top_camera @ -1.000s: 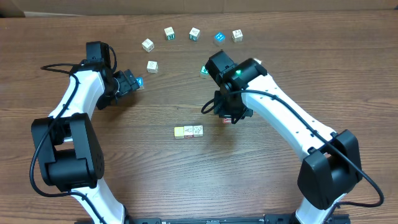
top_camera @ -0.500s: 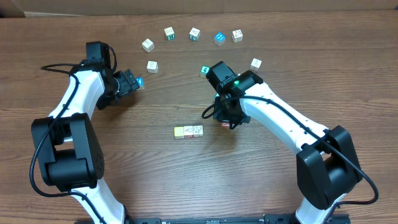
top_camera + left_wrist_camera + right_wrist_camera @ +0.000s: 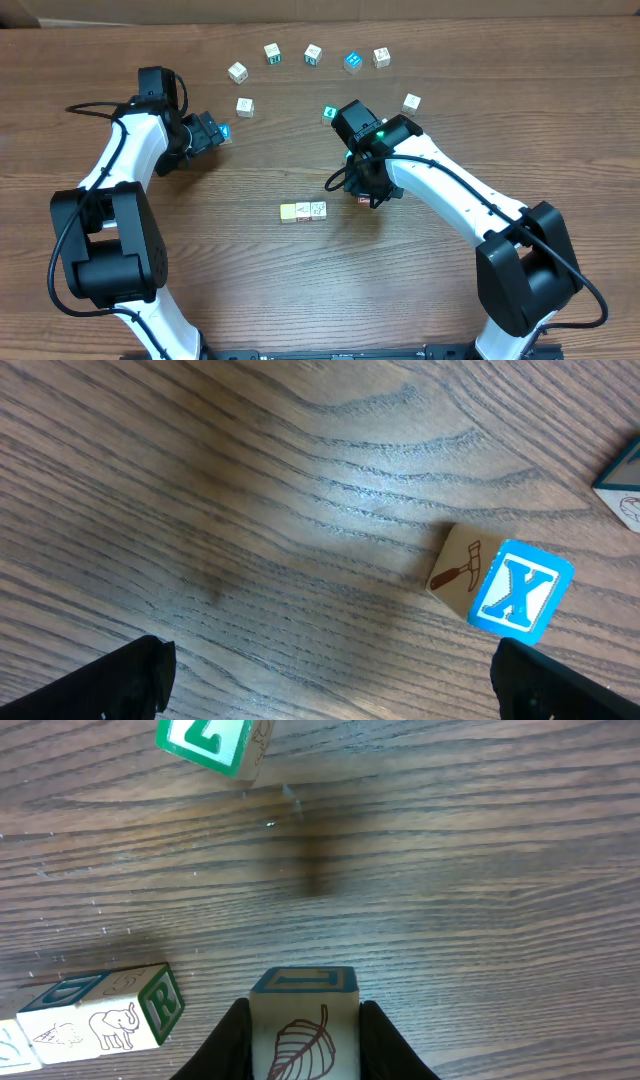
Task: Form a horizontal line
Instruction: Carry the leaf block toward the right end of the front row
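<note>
On the table a pale yellow cube [image 3: 289,212] and two whitish cubes [image 3: 316,210] lie touching in a short row. In the right wrist view the rightmost one shows an elephant and a green R [image 3: 110,1015]. My right gripper [image 3: 366,190] is shut on a whitish cube with a brown leaf drawing [image 3: 303,1040], just right of the row and a small gap away. The fingers [image 3: 303,1015] clamp both its sides. My left gripper [image 3: 214,132] is open and empty [image 3: 330,700], at the far left. A cube with a blue X and a hammer [image 3: 500,585] lies just beyond it.
Several loose cubes lie in an arc at the back: whitish ones [image 3: 237,71], [image 3: 245,106], [image 3: 381,57], [image 3: 411,102], green-marked ones [image 3: 272,53], [image 3: 313,54], a bright blue one [image 3: 352,61] and a teal one [image 3: 329,113]. A green Z cube [image 3: 215,742] lies ahead of the right gripper.
My right arm moved down a little with its cube a second ago, uncovering the cube at the back right, then held still. The left arm has not moved.
</note>
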You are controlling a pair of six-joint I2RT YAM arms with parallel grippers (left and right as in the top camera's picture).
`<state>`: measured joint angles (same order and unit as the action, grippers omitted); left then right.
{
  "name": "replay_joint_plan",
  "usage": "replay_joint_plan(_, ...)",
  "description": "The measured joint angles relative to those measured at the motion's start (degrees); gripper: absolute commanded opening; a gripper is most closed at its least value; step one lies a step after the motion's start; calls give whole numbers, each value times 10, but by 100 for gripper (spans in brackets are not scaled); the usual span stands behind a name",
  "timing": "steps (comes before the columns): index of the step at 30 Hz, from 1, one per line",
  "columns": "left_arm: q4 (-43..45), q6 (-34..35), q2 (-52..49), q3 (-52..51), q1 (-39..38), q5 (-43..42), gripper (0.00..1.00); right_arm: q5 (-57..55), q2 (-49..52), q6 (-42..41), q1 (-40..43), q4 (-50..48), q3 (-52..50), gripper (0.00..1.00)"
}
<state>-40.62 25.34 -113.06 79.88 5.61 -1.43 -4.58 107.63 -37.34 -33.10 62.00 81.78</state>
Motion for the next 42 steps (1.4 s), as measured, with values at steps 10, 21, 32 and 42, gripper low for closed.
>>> replay_joint_plan(10,0,0,0,0,0,0,100,-2,0,0,0,-3,0,13)
replay_joint_plan(21,0,0,0,0,0,0,99,-3,0,0,-16,-14,0,13)
replay_joint_plan(32,0,0,0,0,0,0,100,-3,0,0,-41,-53,-23,14)
replay_joint_plan(42,0,0,0,0,0,0,100,-2,0,-2,-42,-107,-66,19)
